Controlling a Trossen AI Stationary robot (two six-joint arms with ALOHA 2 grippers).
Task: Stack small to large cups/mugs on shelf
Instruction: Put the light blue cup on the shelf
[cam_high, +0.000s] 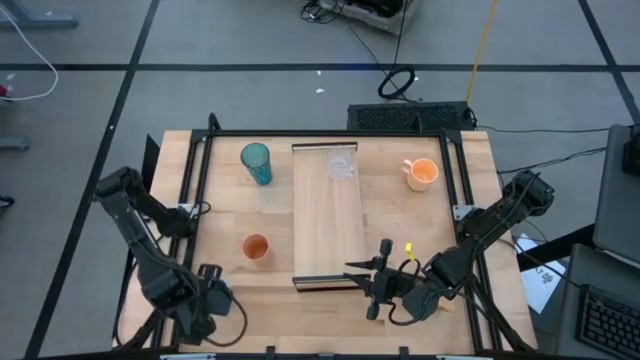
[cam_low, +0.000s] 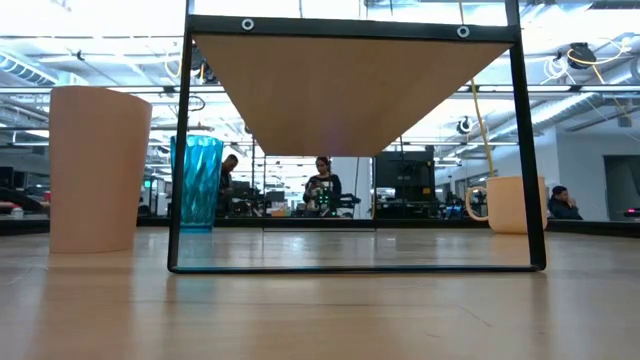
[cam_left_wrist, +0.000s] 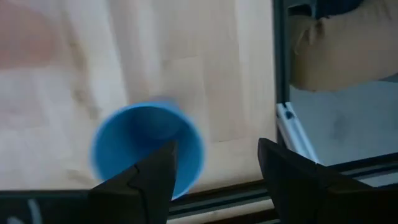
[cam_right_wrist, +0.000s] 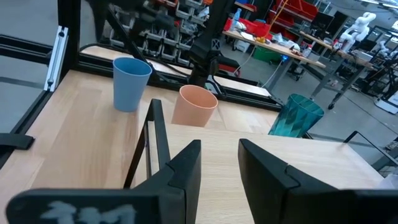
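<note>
Tabletop (cam_high: 220, 275) near edge: left gripper (cam_left_wrist: 214, 171) open above blue cup (cam_left_wrist: 148, 146); right gripper (cam_right_wrist: 219, 163) empty, part-closed.

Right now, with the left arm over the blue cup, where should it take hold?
Grip the blue cup at its rim, coming straight down: it stands upright, mouth open, no handle. The open left end effector has one finger over the rim already.

Bright, even overhead light; blurred blue cup (cam_left_wrist: 148, 148) in left wrist view.

High cam straight down; low cam table-level; wrist cams share blue cup (cam_right_wrist: 131, 83).
</note>
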